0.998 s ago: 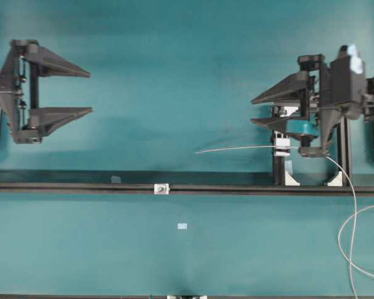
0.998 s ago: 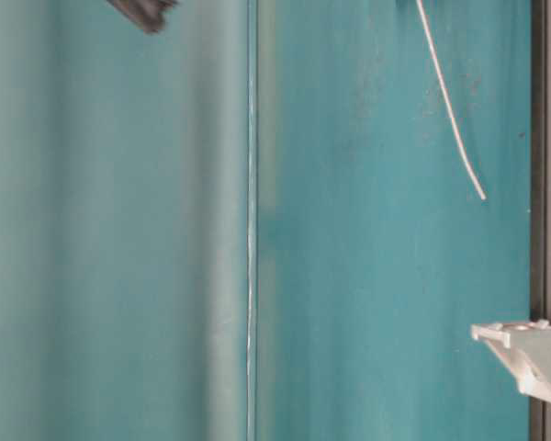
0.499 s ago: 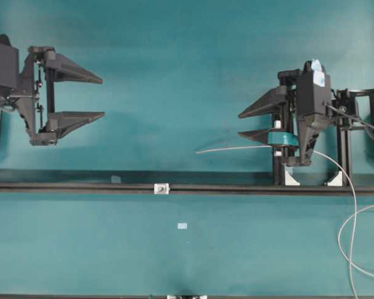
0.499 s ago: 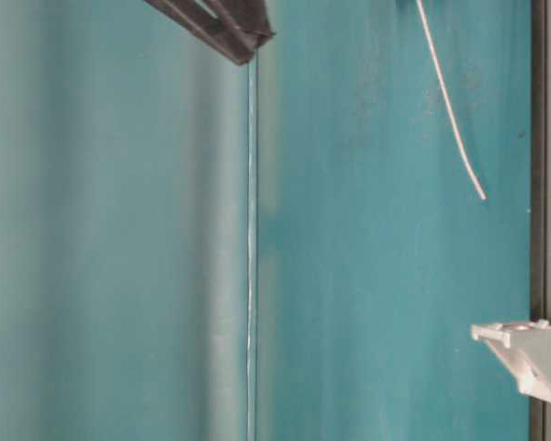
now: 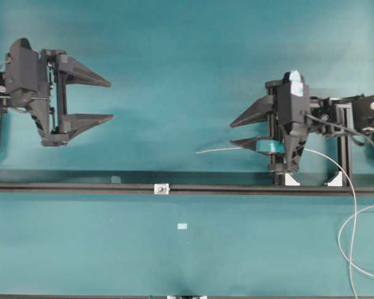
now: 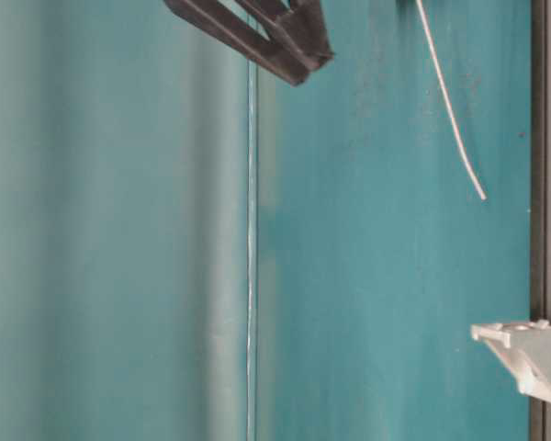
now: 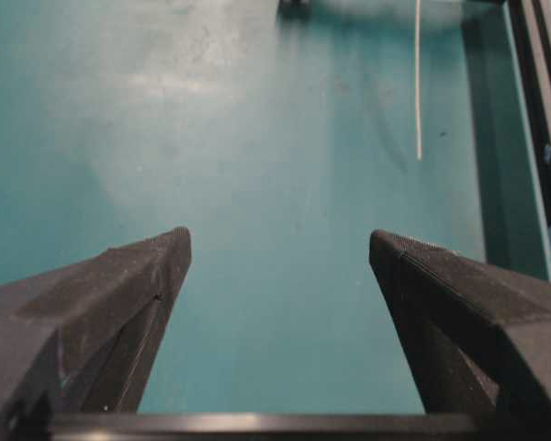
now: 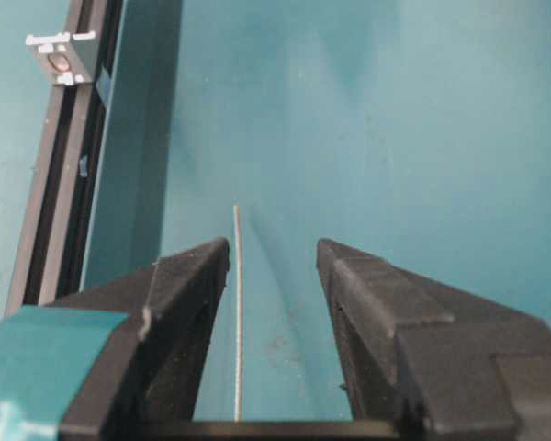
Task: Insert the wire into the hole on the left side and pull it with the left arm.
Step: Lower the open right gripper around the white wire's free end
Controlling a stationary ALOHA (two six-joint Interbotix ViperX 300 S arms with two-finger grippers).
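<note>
The thin pale grey-white wire (image 8: 236,303) lies below the spread fingers of the right pincer (image 8: 272,262), ungrasped; it should be clamped before aiming at the small silver-white block's hole (image 8: 60,62) ahead

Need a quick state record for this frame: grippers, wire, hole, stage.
left gripper: open, empty, far from the wire
right gripper: open, fingers above the wire, not clamped
wire: free end points toward the left gripper, loops off behind the right arm
hole: in small block on the rail, nothing through it
stage: wire not yet inserted
</note>
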